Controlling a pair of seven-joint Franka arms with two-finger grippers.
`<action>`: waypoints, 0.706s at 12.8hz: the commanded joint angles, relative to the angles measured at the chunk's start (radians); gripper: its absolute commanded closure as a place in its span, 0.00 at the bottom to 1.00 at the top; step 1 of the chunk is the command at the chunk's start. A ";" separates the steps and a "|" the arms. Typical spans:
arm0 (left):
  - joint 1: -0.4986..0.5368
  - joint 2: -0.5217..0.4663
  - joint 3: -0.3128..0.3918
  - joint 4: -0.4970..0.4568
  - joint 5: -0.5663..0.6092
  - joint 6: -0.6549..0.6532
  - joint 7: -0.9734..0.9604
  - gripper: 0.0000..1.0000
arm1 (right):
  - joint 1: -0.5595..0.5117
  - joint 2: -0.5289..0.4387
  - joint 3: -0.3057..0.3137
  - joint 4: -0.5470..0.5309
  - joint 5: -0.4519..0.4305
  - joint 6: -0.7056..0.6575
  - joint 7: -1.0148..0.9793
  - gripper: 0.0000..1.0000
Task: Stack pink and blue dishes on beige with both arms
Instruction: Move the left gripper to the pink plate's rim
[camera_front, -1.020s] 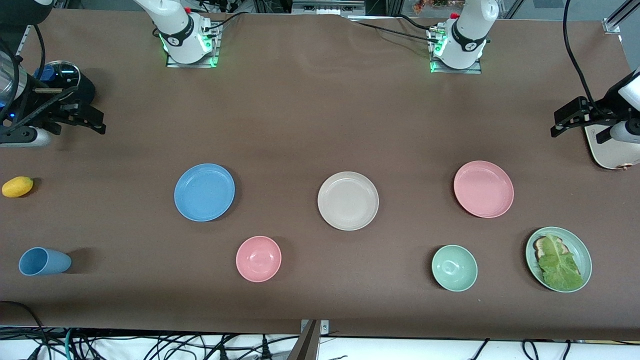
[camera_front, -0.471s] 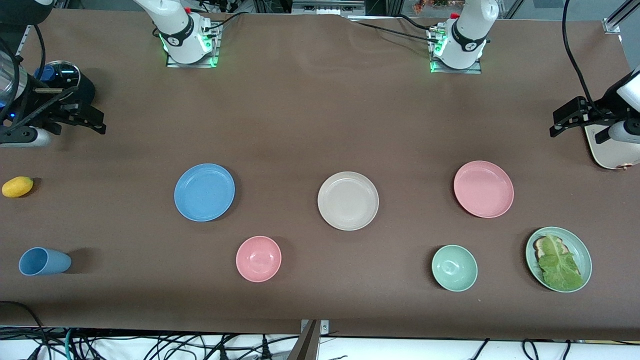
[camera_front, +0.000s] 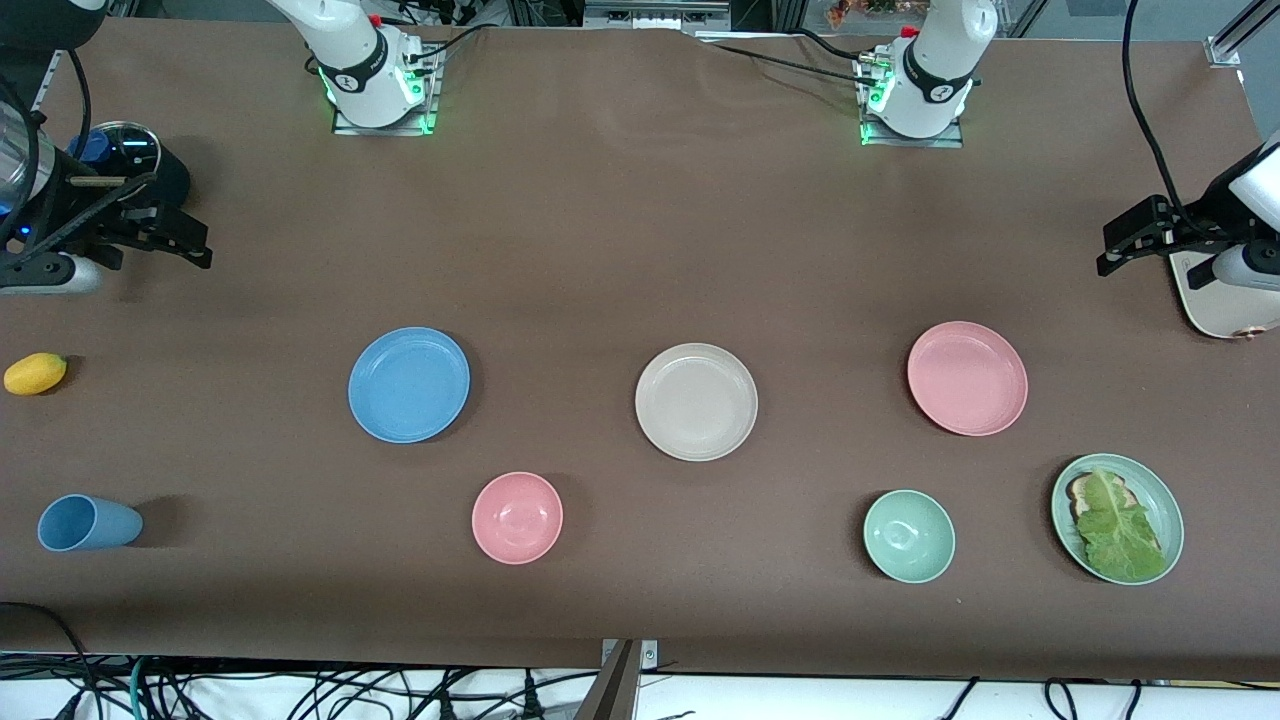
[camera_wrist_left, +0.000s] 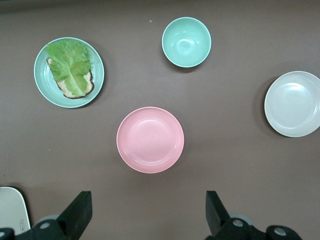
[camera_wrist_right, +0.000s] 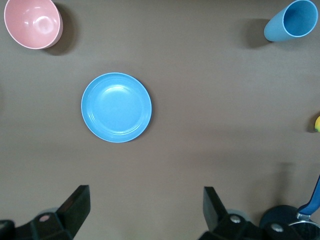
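Note:
The cream-beige plate (camera_front: 696, 401) (camera_wrist_left: 293, 103) lies mid-table. Toward the right arm's end lies the sky-blue plate (camera_front: 409, 384) (camera_wrist_right: 116, 107), and toward the left arm's end the pale pink plate (camera_front: 967, 378) (camera_wrist_left: 150, 139). All three rest flat, apart from one another, and nothing is in them. My left gripper (camera_front: 1112, 247) (camera_wrist_left: 148, 212) hangs open over bare table at the left arm's end, clear of the pink plate. My right gripper (camera_front: 198, 245) (camera_wrist_right: 145, 207) hangs open at the right arm's end, clear of the blue plate. Neither holds anything.
Nearer the front camera stand a small pink bowl (camera_front: 517, 517), a mint-green bowl (camera_front: 909, 535) and a green plate with lettuce on toast (camera_front: 1117, 517). A light-blue cup (camera_front: 88, 523) lies on its side; a yellow fruit (camera_front: 35, 373) sits at the right arm's end.
The left gripper has shifted very slightly toward mid-table. The plates and the right gripper have not moved.

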 joint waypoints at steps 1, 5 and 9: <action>-0.005 0.031 -0.008 0.025 0.062 0.053 -0.005 0.00 | 0.000 -0.009 0.003 0.005 -0.005 -0.002 -0.009 0.00; 0.003 0.167 -0.001 0.033 0.081 0.045 0.007 0.00 | 0.000 -0.009 0.003 0.005 -0.005 -0.002 -0.009 0.00; 0.045 0.343 0.000 0.040 0.053 0.053 -0.005 0.00 | 0.000 -0.009 0.003 0.005 -0.005 -0.002 -0.009 0.00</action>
